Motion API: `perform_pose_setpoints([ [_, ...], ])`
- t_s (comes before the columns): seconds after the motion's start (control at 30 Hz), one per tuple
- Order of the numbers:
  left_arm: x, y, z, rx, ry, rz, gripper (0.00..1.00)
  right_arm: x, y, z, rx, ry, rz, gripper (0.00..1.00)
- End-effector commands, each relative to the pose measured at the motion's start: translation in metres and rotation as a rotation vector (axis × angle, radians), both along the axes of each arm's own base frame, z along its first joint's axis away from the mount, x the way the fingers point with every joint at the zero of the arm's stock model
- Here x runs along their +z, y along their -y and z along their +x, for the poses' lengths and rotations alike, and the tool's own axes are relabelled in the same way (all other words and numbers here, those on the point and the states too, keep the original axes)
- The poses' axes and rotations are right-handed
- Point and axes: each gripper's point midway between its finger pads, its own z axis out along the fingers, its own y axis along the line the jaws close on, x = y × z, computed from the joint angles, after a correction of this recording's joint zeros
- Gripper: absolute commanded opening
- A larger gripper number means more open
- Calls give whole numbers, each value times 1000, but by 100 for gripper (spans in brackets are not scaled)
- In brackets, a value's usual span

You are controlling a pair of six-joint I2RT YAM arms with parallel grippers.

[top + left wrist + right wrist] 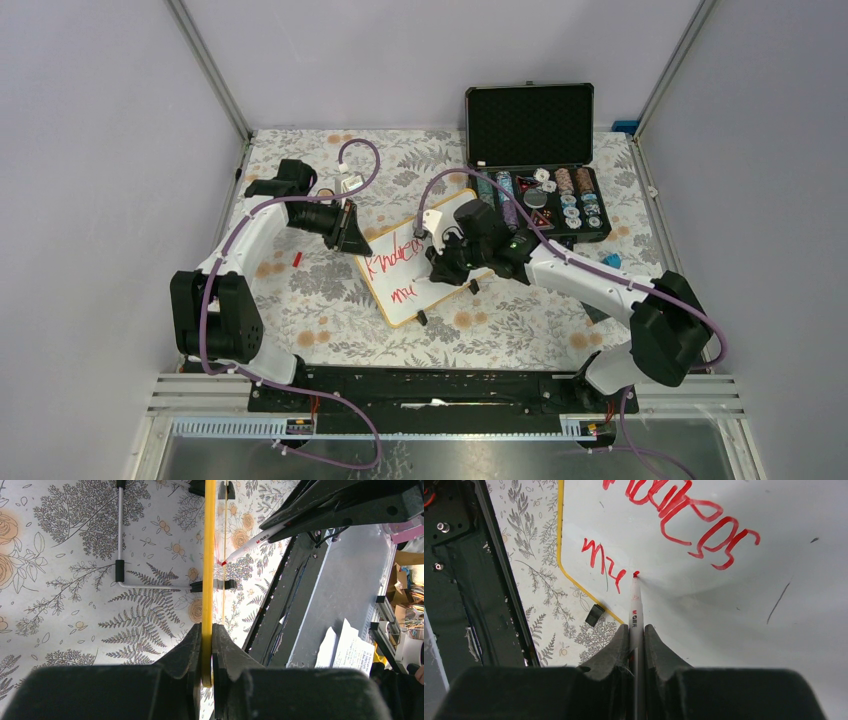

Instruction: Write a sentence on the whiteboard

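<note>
The table (300, 300) has a cloth with flowers and leaves on it. At the back sits a black case (530, 125) with its lid up and poker chips (572, 192) inside.

The whiteboard (432, 296) stands propped up in the middle of the table, just in front of the case and between the two arms. It is turned at a slant.

The left gripper (352, 232) is at the board's left edge. In its own camera the jaws are pressed together on the board's yellow rim (208, 555), pinching it so the board does not slide.

The right gripper (636, 630) is over the board. Its jaws are squeezed shut on a white marker (635, 605) with a red tip. The tip touches the board just to the right of the last red letter.

The sentence (684, 515) is in red. The top line looks done; it is one long word, but the letters are messy and I cannot read them all. The second line (601, 562) has only its first letters, something like "mu".

So I think the job is a bit more than half done. What is left is the rest of the second word. The next letters need to go to the right, where there is lots of bare white board.
</note>
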Motion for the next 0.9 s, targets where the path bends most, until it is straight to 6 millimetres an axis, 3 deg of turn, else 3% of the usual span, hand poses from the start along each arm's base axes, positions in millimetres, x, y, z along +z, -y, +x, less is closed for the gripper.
perform_pose_setpoints([
  [0.0,-7,1,3,-29,50,34,0,-3,0,-3,11,0,15,0],
  [0.33,-5,1,3,-28,53,36,0,-15,9,-14,24,-8,-18,0],
  [0.63,-6,1,3,-30,52,36,0,19,10,-3,9,63,8,0],
  [0.87,-6,2,3,-32,51,39,0,23,4,-2,14,52,26,0],
])
